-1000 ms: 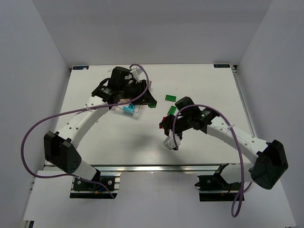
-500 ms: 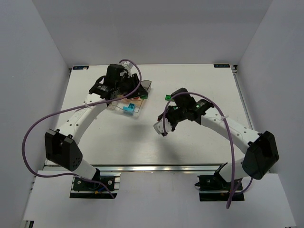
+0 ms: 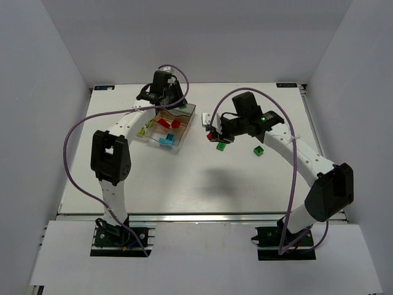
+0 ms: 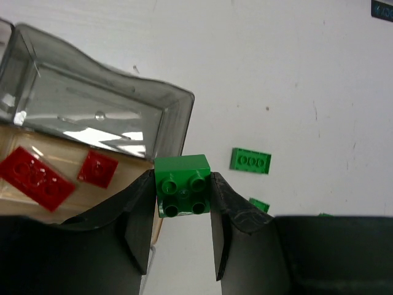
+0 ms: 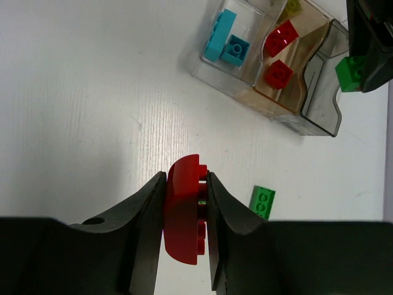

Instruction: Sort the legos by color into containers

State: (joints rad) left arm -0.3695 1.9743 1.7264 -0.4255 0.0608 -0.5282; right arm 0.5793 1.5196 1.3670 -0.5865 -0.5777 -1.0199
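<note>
- The left gripper (image 4: 182,192) has its fingers (image 4: 140,215) pressed against two opposite sides of a dark green brick (image 4: 182,175), studs facing the wrist camera. The brick is pinched firmly and is clear of any surface.
- The right gripper (image 5: 185,179) has its fingers (image 5: 144,215) clamped on a red brick (image 5: 183,215), held on edge with its studs to one side and off the table (image 3: 184,184).
- The dark green brick hangs at the far right corner of the tray (image 4: 175,117), by its end compartment. Whether it sits directly above that compartment or just outside the wall cannot be told.
- The tray lies in the far half of the table, left of centre, at a slant to the table edges.
- Two red bricks (image 5: 279,55) lie in the middle compartment, beside the wavy divider.
- Two light blue bricks (image 5: 227,38) lie in the compartment at the tray's near end.
- A yellow-green brick (image 5: 293,7) lies in a further compartment toward the tray's left side and is partly cut off in the right wrist view.
- The right gripper is over the table just right of the tray and apart from it.
- One loose green brick (image 3: 221,145) lies on the table just beside the right gripper. A second loose green brick (image 3: 258,150) lies further toward the right edge.
</note>
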